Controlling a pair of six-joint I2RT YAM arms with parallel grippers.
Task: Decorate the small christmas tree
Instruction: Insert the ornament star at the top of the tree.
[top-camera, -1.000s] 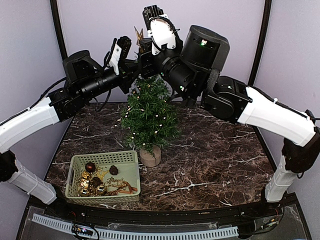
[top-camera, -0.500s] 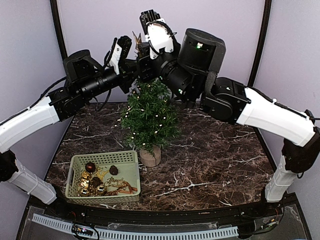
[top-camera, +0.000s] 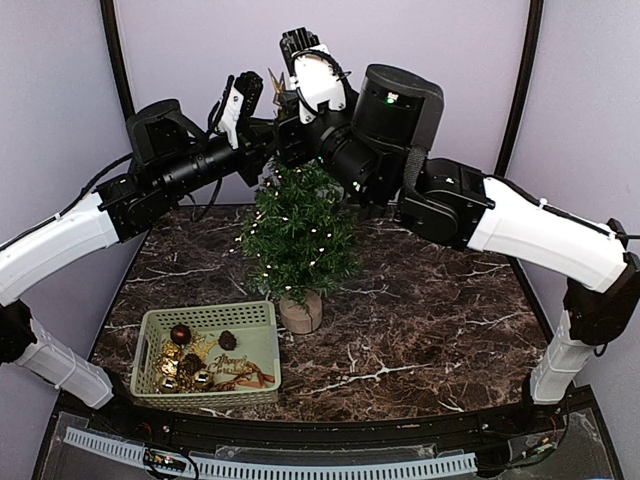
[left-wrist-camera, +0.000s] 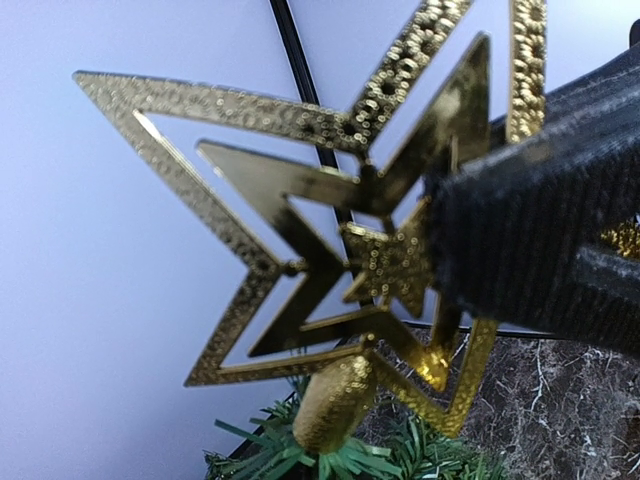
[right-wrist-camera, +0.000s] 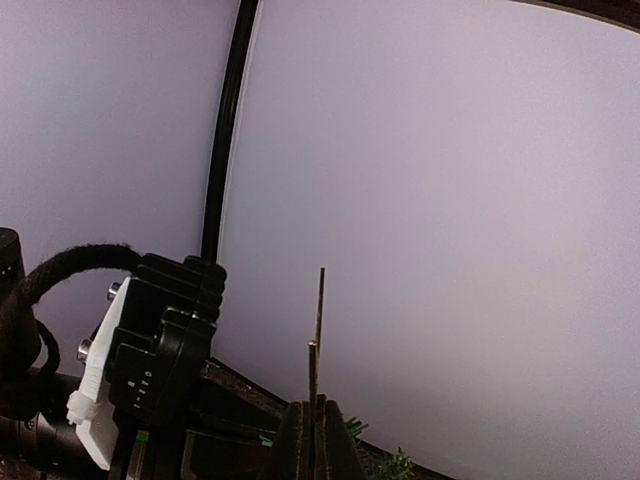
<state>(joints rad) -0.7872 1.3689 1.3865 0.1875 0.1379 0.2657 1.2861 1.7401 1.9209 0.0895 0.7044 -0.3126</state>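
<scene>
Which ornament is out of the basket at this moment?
The gold star, up at the top of the tree; the other ornaments all lie in the green basket.

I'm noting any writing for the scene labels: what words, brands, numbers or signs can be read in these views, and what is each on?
"Merry Christmas": gold cursive ornament lying in the green basket; small, so this reading is likely rather than certain.
Gold star, left wrist view: no writing, only a dotted texture.
Arms, table and walls: no label that can be read in any view.
</scene>
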